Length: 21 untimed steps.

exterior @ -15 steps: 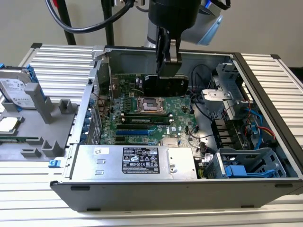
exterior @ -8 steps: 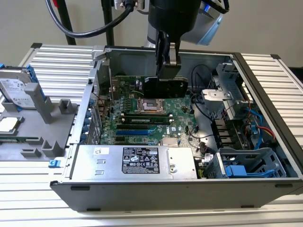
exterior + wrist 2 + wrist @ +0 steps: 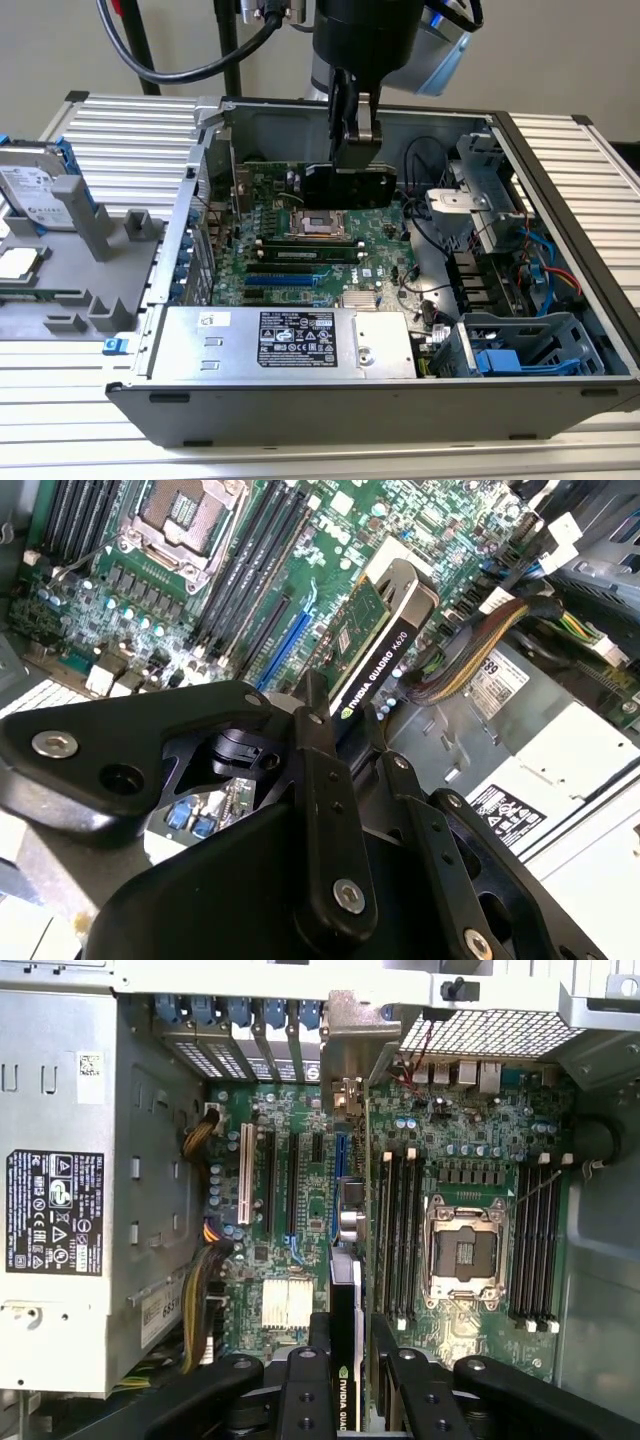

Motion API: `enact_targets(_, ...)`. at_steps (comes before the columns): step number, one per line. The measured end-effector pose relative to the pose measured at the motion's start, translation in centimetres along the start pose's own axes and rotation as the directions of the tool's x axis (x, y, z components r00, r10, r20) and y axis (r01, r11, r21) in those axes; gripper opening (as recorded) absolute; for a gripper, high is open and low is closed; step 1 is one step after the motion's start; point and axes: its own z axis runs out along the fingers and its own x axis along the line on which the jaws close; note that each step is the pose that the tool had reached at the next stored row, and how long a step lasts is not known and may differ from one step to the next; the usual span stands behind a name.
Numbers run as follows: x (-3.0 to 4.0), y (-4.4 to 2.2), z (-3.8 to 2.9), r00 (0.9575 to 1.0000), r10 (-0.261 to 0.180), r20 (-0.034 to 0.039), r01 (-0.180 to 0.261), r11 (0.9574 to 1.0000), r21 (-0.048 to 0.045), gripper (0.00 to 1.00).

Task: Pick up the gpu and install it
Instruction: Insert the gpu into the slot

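Gpu: flat black-and-green expansion card, held on edge above the large green motherboard, inside the open grey computer case.
Gripper: black two-finger gripper, pinching the gpu along its upper edge; fingers straddle the card.
Why on edge: probably so the connector edge faces the expansion slots.
Surface: ribbed aluminium table; a silver hard drive with blue rails sits on a grey fixture on the exterior view's left.

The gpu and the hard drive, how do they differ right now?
The gpu is held edge-up in the gripper above the motherboard inside the case; the hard drive rests outside on the grey stand at the exterior view's left. The gpu looks black; the hard drive is silver with blue rails. Both are flat rectangular parts.
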Motion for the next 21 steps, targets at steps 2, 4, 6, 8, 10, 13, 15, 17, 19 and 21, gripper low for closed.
enact_targets(2,0.0,0.0,0.08,1.0,0.0,0.0001,0.0,1.0,0.0002,0.0)
enact_targets(4,0.0,0.0,0.16,1.0,0.0,-0.0007,0.0,1.0,0.0,0.0)
enact_targets(6,0.0,0.0,0.28,1.0,0.0,-0.0012,0.0,1.0,0.0,0.0)
enact_targets(8,0.0,0.0,0.4,1.0,0.0,-0.0017,0.0,1.0,0.0,0.0)
enact_targets(10,0.0,-0.01,0.52,1.0,0.0,-0.0023,0.0,1.0,0.0,0.0)
enact_targets(13,0.0,-0.01,0.68,1.0,0.0,-0.0033,0.0,1.0,-0.0001,0.0)
enact_targets(15,0.0,-0.01,0.79,1.0,0.0,-0.0038,0.0,1.0,0.0,0.0)
enact_targets(17,0.01,-0.01,0.89,1.0,0.0,-0.0043,0.0,1.0,-0.0001,0.0)
enact_targets(19,0.01,-0.01,0.99,1.0,0.0,-0.0048,0.0,1.0,-0.0001,0.0)
enact_targets(21,0.01,-0.01,1.03,1.0,0.0,-0.0051,0.0,1.0,-0.0001,0.0)
